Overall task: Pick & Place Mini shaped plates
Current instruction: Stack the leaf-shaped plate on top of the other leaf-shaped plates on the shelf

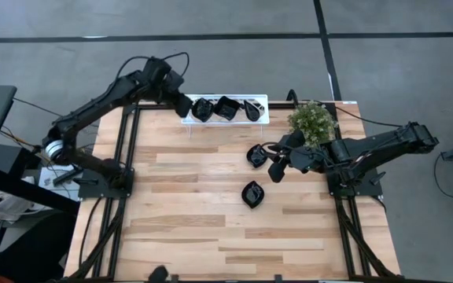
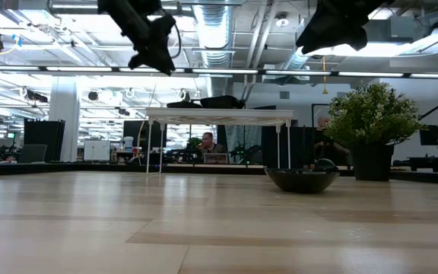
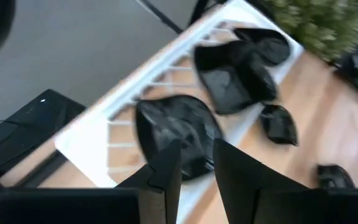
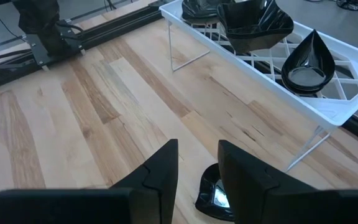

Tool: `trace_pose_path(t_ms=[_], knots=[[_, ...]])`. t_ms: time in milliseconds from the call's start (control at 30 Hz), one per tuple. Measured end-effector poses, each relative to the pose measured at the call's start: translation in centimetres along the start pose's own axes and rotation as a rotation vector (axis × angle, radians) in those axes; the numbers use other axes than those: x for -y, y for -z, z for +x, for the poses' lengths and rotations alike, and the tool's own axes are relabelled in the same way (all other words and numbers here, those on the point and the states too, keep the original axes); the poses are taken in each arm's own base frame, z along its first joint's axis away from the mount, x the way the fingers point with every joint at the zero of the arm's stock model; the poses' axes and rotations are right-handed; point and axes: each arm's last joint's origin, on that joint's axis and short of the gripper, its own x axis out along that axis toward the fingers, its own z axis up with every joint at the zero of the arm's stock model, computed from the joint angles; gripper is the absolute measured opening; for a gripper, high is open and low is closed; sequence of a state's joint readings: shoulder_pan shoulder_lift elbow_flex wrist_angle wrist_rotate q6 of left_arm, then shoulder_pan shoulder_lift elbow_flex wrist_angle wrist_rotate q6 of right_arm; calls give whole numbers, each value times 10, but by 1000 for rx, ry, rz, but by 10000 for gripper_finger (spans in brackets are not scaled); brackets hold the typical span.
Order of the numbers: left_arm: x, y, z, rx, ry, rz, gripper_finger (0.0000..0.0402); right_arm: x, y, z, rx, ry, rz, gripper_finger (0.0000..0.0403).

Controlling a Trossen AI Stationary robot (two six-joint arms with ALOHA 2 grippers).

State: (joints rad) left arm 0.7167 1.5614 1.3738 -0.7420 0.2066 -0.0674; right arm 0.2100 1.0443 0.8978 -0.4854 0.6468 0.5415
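A white lattice tray (image 1: 266, 118) stands on thin legs at the table's far edge. Three mini shaped plates, glossy black, lie on it: one at its left end (image 1: 202, 108), a wavy square (image 1: 226, 107) and a teardrop (image 4: 308, 62). Two more plates rest on the wood, one (image 1: 256, 155) near the plant and one (image 1: 252, 193) nearer the middle. My left gripper (image 1: 184, 105) hangs slightly open just above the tray's left-end plate (image 3: 173, 121). My right gripper (image 1: 276, 169) is slightly open, high over the table, above the plate (image 4: 215, 190) on the wood.
A potted green plant (image 1: 313, 122) stands at the far right, beside the tray's right end and close to my right arm. Black frame rails (image 1: 128, 149) run along both table sides. The near half of the wooden table (image 1: 211, 244) is bare.
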Motion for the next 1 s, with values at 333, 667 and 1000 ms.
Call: trace_pose_path(t_ms=[333,667,1000], knots=[[58,39,-22,209,170,38,92,0,0,0,1,0,2,109],[115,82,0,280,392,37,92,1,0,1,2,6,3,109],[144,119,15,367,520,126,92,-2,7,12,-107,-36,68,109]])
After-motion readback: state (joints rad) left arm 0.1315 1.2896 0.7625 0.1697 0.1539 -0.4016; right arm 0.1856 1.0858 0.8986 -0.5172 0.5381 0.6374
